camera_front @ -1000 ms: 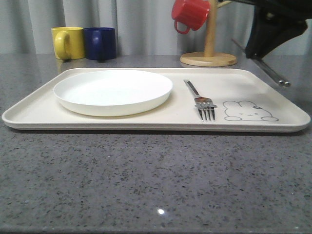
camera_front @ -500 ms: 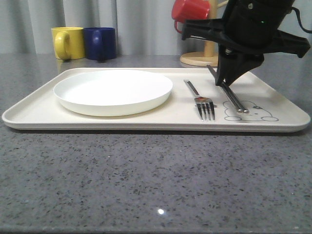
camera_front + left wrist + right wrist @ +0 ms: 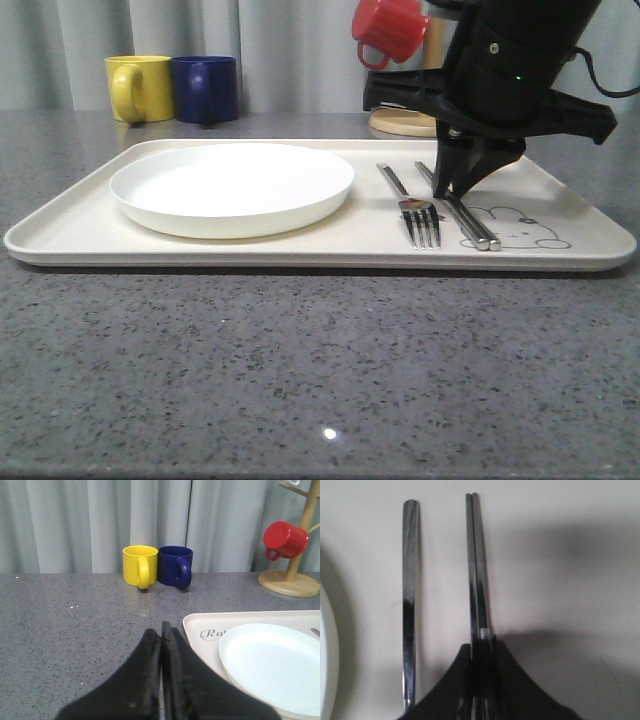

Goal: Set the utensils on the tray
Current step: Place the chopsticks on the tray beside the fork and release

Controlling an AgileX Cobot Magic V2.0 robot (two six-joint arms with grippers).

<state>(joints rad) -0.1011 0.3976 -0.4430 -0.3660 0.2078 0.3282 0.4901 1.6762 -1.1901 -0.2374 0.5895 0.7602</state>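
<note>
The left jaws (image 3: 161, 645) are pressing together with nothing between them, hovering over the grey counter (image 3: 65, 615). Beyond their tips, a yellow mug (image 3: 140, 566) and a navy mug (image 3: 175, 565) are standing side by side, touching or nearly so, before a pale curtain (image 3: 90, 520). Off to the inner side of these jaws, the corner of the cream tray (image 3: 192, 622) is lying on the counter, carrying a round white plate (image 3: 272, 665).

In the front view the plate (image 3: 232, 187) is sitting on the tray's (image 3: 60, 235) left half. Just beside it, toward the right jaws, the fork (image 3: 412, 207) is lying flat on the tray, tines pointing at the camera.

The right jaws (image 3: 462, 185) are clamping on the pair of chopsticks (image 3: 462, 210), which are lying close together and running parallel to the fork, just beside it. Their near ends are sitting at the edge of the grey rabbit drawing (image 3: 515, 228). In the right wrist view the chopsticks (image 3: 476, 565) are extending straight out from between the black jaws (image 3: 482, 652), with the fork handle (image 3: 409, 600) alongside; whether they are resting fully on the tray is hard to tell.

Behind the right arm, a red mug (image 3: 392, 28) is hanging on a wooden stand (image 3: 405, 122).
</note>
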